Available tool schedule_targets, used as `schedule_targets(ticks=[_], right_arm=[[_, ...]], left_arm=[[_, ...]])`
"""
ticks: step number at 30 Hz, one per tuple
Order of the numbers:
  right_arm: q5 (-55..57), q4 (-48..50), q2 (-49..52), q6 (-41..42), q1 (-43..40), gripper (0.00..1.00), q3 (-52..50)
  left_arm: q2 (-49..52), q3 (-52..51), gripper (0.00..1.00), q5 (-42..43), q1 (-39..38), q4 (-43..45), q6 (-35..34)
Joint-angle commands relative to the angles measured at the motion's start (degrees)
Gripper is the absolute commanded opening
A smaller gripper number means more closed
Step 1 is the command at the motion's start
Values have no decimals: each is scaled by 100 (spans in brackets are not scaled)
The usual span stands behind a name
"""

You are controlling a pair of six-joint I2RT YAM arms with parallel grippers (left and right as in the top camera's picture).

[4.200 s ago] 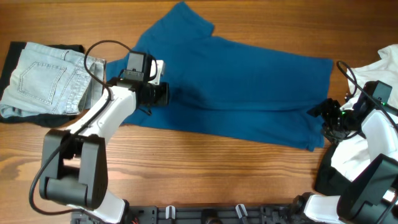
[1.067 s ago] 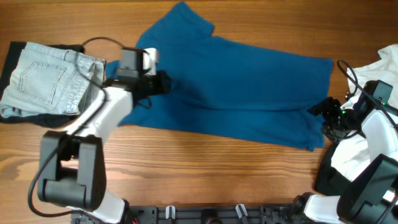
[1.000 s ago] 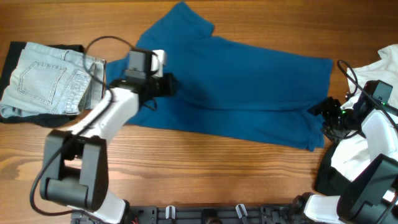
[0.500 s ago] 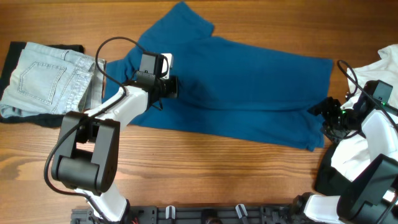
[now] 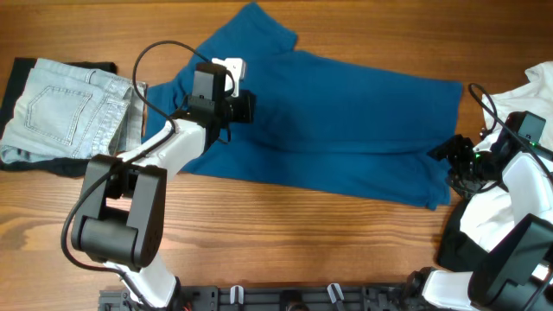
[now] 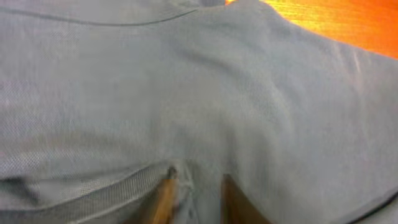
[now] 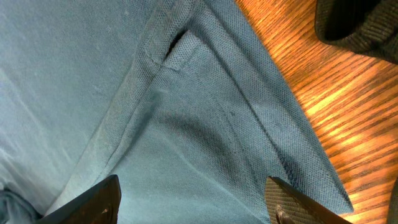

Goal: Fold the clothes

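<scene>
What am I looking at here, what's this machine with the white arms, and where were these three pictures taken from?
It is a robot with two jointed arms at a wooden table, each ending in a two-finger pincer. The wide picture looks down from above. The two close-ups come from a camera on each wrist. A big blue shirt lies spread out, with jeans beside the left arm and white cloth beside the right. The left pincer is down on the shirt; whether it grips is unclear. The right pincer is open over the shirt's edge, holding nothing.
</scene>
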Motion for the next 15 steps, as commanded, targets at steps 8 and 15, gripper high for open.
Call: schedule_targets(ticks=[8, 15], right_arm=[[-52, 9, -107, -13, -33, 75, 85], [-52, 50, -107, 2, -33, 75, 85]], left_arm=[[-439, 48, 17, -87, 284, -863, -42], [-885, 46, 4, -92, 457, -2006, 9]])
